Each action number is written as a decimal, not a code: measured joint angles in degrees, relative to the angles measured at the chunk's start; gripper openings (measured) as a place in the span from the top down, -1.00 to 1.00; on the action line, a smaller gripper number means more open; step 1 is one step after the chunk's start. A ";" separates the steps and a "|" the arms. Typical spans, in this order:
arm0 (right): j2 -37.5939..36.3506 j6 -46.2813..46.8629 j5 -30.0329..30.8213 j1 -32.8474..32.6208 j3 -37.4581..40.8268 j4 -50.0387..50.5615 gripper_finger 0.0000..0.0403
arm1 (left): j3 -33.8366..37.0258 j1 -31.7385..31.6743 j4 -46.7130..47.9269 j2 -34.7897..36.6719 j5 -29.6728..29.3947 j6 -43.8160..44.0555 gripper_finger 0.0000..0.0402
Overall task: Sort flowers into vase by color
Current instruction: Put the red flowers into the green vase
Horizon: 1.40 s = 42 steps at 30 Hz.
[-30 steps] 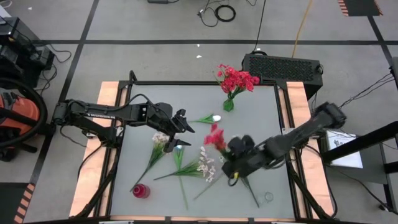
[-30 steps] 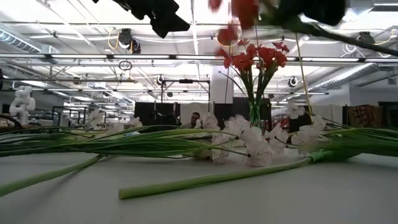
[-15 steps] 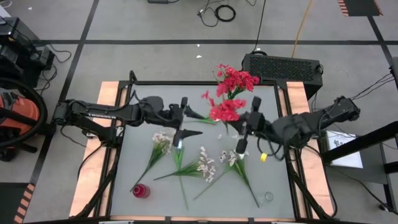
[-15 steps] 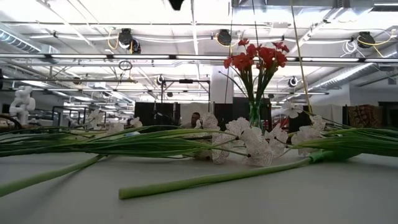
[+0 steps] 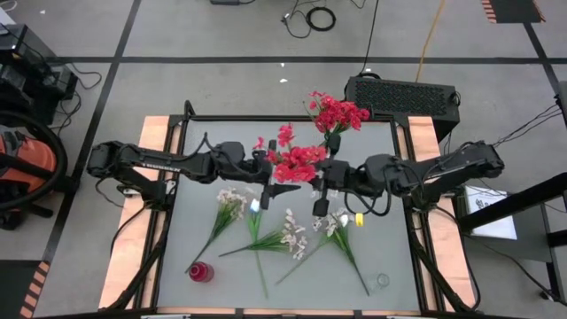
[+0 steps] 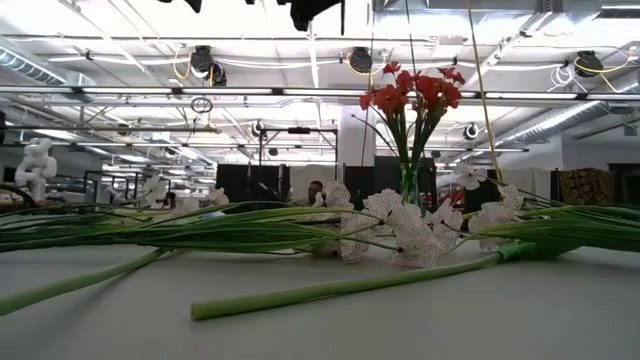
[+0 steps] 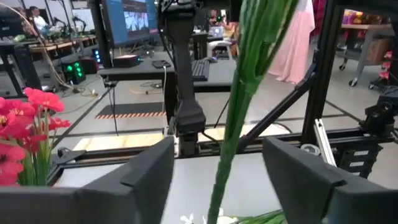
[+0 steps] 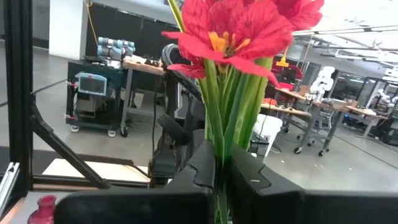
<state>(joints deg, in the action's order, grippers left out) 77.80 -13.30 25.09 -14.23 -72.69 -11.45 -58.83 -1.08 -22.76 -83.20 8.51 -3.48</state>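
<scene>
A red flower [image 5: 297, 159] is held above the middle of the desk [image 5: 204, 288], its blossom cluster between the two arms. The right claw [image 8: 219, 171] is clamped on its green stems, as the right wrist view shows from close by; in the high view the right claw [image 5: 326, 173] sits just beside the blossoms. The left claw [image 5: 268, 173] faces it from the other side with its fingers [image 7: 140, 177] spread apart, a green stem [image 7: 239, 106] running up between them untouched.

A small green vase [image 5: 325, 149] at the far edge of the desk holds a bunch of red flowers [image 5: 337, 113]; the low view shows this vase [image 6: 410, 185] upright. A small red vase [image 5: 200, 272] stands near the front left corner, and a clear vase [image 5: 382, 281] near the front right; the contents of both cannot be told.

Pale sprays [image 5: 294, 232] and long green stems [image 5: 257, 248] lie scattered on the desk, seen lying flat in the low view. No writing can be read.
</scene>
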 joint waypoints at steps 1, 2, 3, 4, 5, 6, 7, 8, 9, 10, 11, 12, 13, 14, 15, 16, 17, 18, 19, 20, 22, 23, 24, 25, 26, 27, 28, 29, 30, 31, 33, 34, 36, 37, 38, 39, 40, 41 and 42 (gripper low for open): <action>-0.01 0.02 0.02 0.04 0.00 0.06 0.94 | 0.00 0.00 0.14 0.01 -0.01 -0.26 -0.10; -0.09 0.02 0.16 0.04 0.00 0.15 0.94 | 0.00 0.00 0.48 0.04 -0.01 -0.58 0.01; -0.15 0.04 0.54 0.04 0.00 0.36 0.94 | 0.00 0.00 1.13 0.15 0.01 -1.23 0.13; -0.33 0.04 0.60 0.04 0.00 0.71 0.94 | 0.00 0.00 1.82 0.34 0.01 -1.64 0.26; -0.55 0.06 0.59 0.04 0.00 1.31 0.94 | 0.00 0.00 2.44 0.59 0.01 -2.03 0.39; -0.62 0.11 0.60 0.04 0.00 1.47 0.94 | 0.00 0.00 2.78 0.79 0.03 -2.65 0.52; -0.69 0.38 0.56 0.04 0.00 1.41 0.94 | -0.01 0.00 2.77 0.87 0.04 -3.06 0.65; -0.83 0.61 0.56 0.02 0.00 1.60 0.94 | -0.02 -0.02 2.84 0.90 0.29 -3.43 0.78; -1.18 0.95 0.54 0.00 0.00 2.30 0.93 | -0.02 -0.02 2.97 0.89 1.00 -3.95 0.88; -1.32 1.74 0.54 0.02 0.00 3.05 0.92 | -0.02 -0.07 3.16 0.87 1.43 -4.34 0.92; -1.33 2.97 0.54 0.03 -0.01 3.43 0.91 | -0.02 -0.07 3.25 0.85 1.56 -4.44 0.92; -1.39 3.79 0.56 0.06 -0.04 4.05 0.88 | -0.02 -0.07 3.47 0.85 1.56 -4.63 0.91; -1.45 4.39 0.62 0.06 -0.08 4.95 0.84 | -0.02 -0.23 3.71 0.85 1.60 -4.94 0.90; -1.60 5.15 0.79 0.03 -0.11 5.97 0.79 | -0.02 -0.37 4.22 0.83 1.66 -5.53 0.89; -1.88 6.12 1.26 -0.03 -0.11 7.45 0.73 | -0.02 -0.60 4.90 0.83 1.78 -6.08 0.89; -2.25 7.65 1.93 -0.09 -0.11 9.72 0.66 | -0.02 -0.90 5.96 1.21 1.87 -6.43 0.90; -2.61 9.46 2.10 -0.09 -0.11 11.98 0.58 | 0.00 -1.29 7.41 1.60 1.94 -6.52 0.91; -3.17 11.36 2.20 -0.02 -0.09 14.30 0.49 | -0.02 -1.72 7.96 1.82 1.98 -6.56 0.91; -3.72 12.99 2.21 0.08 -0.09 16.47 0.40 | -0.04 -2.13 8.60 2.22 1.98 -6.80 0.91; -4.15 14.31 2.15 0.25 -0.07 17.99 0.31 | -0.04 -2.43 10.46 2.68 1.98 -7.27 0.92; -4.39 15.50 2.11 0.56 -0.07 18.80 0.12 | -0.04 -3.01 11.24 2.78 1.96 -7.95 0.92; -4.38 15.49 2.05 0.81 -0.09 18.88 0.03 | -0.04 -3.19 11.83 2.78 2.04 -8.35 0.92; -4.28 15.46 1.98 0.97 -0.07 18.91 -0.06 | -0.04 -3.40 12.11 2.78 2.19 -9.01 0.92; -4.12 15.45 1.91 1.28 -0.04 18.53 -0.14 | -0.04 -3.52 12.19 2.75 2.25 -9.56 0.92; -3.70 15.24 1.81 1.80 -0.04 17.50 -0.21 | -0.04 -3.55 12.31 2.75 2.30 -10.25 0.92; -3.33 14.48 1.79 2.27 -0.04 16.16 -0.28 | -0.04 -3.64 12.29 2.75 2.33 -10.69 0.92; -3.14 13.72 1.81 2.60 -0.04 15.48 -0.32 | -0.04 -3.79 12.26 2.75 2.37 -10.89 0.93; -3.08 12.95 1.83 2.79 -0.04 15.40 -0.35 | -0.04 -3.86 12.24 2.75 2.39 -10.93 0.93; -2.92 12.33 1.72 3.01 -0.04 15.03 -0.36 | -0.04 -4.10 12.15 2.75 2.39 -10.93 0.93; -2.76 11.75 1.57 3.14 -0.04 14.25 -0.35 | -0.04 -4.37 12.09 2.75 2.39 -10.93 0.93; -2.75 10.93 1.37 3.31 -0.04 14.02 -0.25 | -0.04 -4.84 11.92 2.75 2.39 -10.85 0.93; -2.70 10.73 1.05 3.30 -0.04 13.51 -0.16 | -0.04 -5.10 11.84 2.75 2.38 -10.85 0.92; -2.69 10.60 -0.18 3.32 -0.04 12.85 0.06 | -0.04 -5.49 11.80 2.75 2.24 -10.82 0.89; -2.69 10.60 -0.18 3.32 -0.04 12.92 0.19 | -0.04 -5.70 11.78 2.75 1.96 -10.80 0.87; -2.69 10.58 -0.20 3.32 -0.04 12.98 0.33 | -0.04 -5.93 11.78 2.75 1.95 -10.69 0.85; -2.69 10.56 -0.19 3.32 -0.04 13.22 0.48 | -0.04 -6.11 11.79 2.75 1.95 -10.54 0.83; -2.69 10.44 -0.20 3.32 -0.04 13.33 0.63 | -0.04 -6.14 11.82 2.75 1.94 -10.44 0.81; -2.69 10.13 -0.22 3.32 -0.04 13.35 0.79 | -0.04 -6.14 11.94 2.75 1.92 -10.41 0.79; -2.69 9.47 -0.20 3.31 -0.04 13.48 0.89 | -0.04 -6.14 12.17 2.75 1.89 -10.39 0.76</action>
<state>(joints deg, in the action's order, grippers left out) 75.11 -3.83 24.88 -10.93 -72.73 2.02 -58.87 -7.22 -10.59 -80.44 10.39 -13.87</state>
